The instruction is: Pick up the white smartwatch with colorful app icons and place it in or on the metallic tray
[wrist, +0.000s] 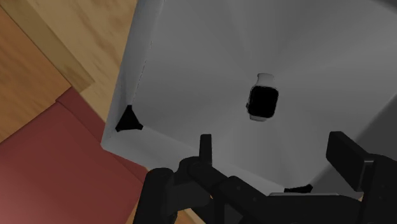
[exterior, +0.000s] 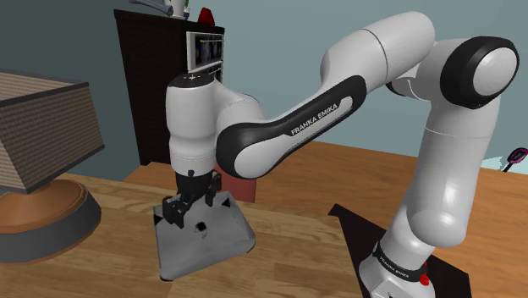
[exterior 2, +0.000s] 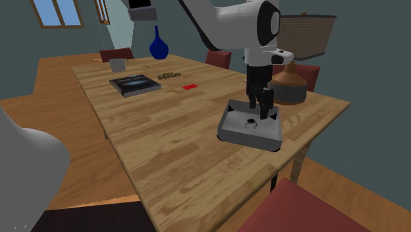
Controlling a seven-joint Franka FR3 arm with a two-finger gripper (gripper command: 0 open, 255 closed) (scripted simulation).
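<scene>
A small white smartwatch (wrist: 262, 102) with a black face lies flat on the floor of the grey metallic tray (wrist: 191, 57). It also shows as a small dark-faced thing (exterior: 201, 226) in the tray (exterior: 224, 245) in the shoulder view, and as the watch (exterior 2: 250, 123) in the tray (exterior 2: 227, 128) in the second exterior view. My black gripper (exterior: 190, 207) hangs just above the tray, a little to one side of the watch. Its fingers (wrist: 203, 149) stand apart and touch nothing; the gripper (wrist: 273, 159) is open, as it is in the second exterior view (exterior 2: 261, 109).
A table lamp with a wide brown base (exterior: 42, 216) stands beside the tray on the wooden table (exterior 2: 164, 138). Further along lie a dark book (exterior 2: 135, 84), a red card (exterior 2: 190, 87), a grey cup (exterior 2: 118, 64) and a blue vase (exterior 2: 157, 45). Red chairs (wrist: 57, 165) ring the table.
</scene>
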